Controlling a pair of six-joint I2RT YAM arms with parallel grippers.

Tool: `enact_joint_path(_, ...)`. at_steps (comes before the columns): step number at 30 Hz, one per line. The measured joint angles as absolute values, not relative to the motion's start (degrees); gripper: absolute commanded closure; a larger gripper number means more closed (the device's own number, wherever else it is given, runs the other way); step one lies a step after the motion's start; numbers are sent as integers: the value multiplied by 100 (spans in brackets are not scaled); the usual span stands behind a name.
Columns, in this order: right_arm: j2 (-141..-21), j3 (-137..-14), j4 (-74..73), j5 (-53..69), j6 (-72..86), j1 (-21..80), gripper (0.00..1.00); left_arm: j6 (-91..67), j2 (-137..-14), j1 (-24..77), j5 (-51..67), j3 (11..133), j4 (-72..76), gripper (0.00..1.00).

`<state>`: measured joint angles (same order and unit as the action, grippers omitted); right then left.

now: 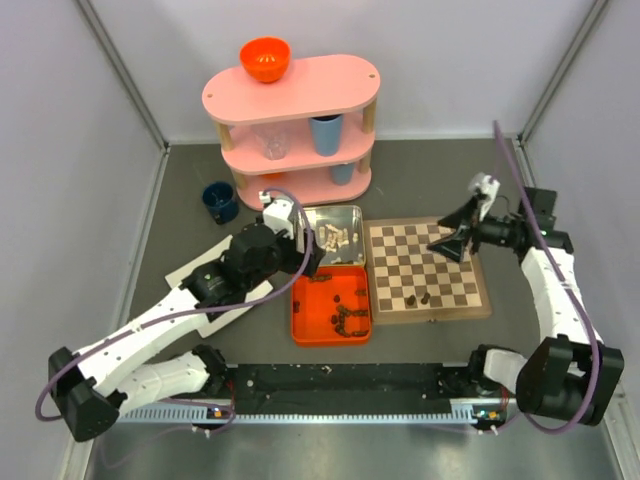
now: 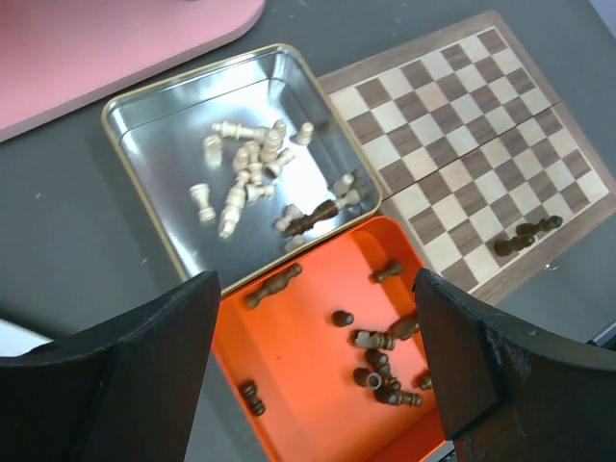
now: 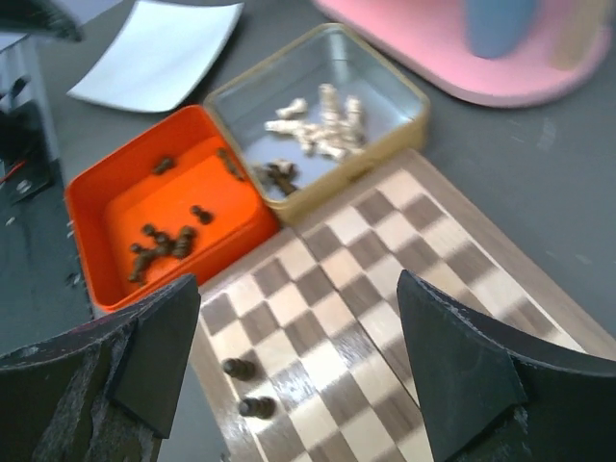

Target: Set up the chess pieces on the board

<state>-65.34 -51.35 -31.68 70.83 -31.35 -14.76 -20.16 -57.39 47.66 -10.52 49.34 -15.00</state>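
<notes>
The board (image 1: 410, 262) (image 2: 462, 135) (image 3: 385, 260) lies right of centre with two dark chess pieces (image 1: 417, 298) (image 2: 525, 236) (image 3: 248, 387) standing on its near edge. Several dark pieces (image 2: 385, 366) (image 3: 159, 245) lie in the orange tray (image 1: 310, 315) (image 2: 298, 337). Cream pieces (image 2: 245, 173) (image 3: 318, 125) and a dark one (image 2: 313, 219) lie in the silver tin (image 2: 154, 144) (image 1: 350, 213). My left gripper (image 2: 318, 371) (image 1: 305, 258) hangs open above the tray, holding nothing. My right gripper (image 3: 298, 375) (image 1: 455, 240) hovers open over the board, also with nothing in it.
A pink three-tier shelf (image 1: 290, 120) stands at the back with an orange bowl (image 1: 265, 58) and blue cups (image 1: 325, 130). A dark blue mug (image 1: 220, 200) sits left of it. A white sheet (image 1: 215, 295) (image 3: 159, 53) lies under the left arm.
</notes>
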Motion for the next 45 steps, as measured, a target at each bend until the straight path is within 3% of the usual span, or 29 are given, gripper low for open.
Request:
enact_joint_path(6, -6552, -5207, -3573, 6578, -3916, 701, 18, -1822, -5057, 4504, -1153, 4689, -1994, 14)
enact_joint_path(10, -7118, -5902, -4001, 6007, -4397, 2309, 19, -1518, -4753, 4460, -1605, 4670, -2324, 13)
enact_joint_path(17, -8263, -6510, -4167, 4969, -4921, 4027, 28, -1131, -4348, 4427, -2580, 4346, -2626, 11)
enact_joint_path(27, -8991, -6879, -4421, 4169, -5269, 4504, 33, -961, -4047, 4187, -3188, 4362, -2952, 4)
enact_joint_path(38, -9686, -7070, -4418, 3446, -5793, 5212, 53, -561, -3568, 3986, -3651, 4174, -2759, 2)
enact_joint_path(45, -10143, -7262, -4436, 3148, -5892, 5489, 59, -537, -3682, 3946, -3795, 4115, -2733, 2)
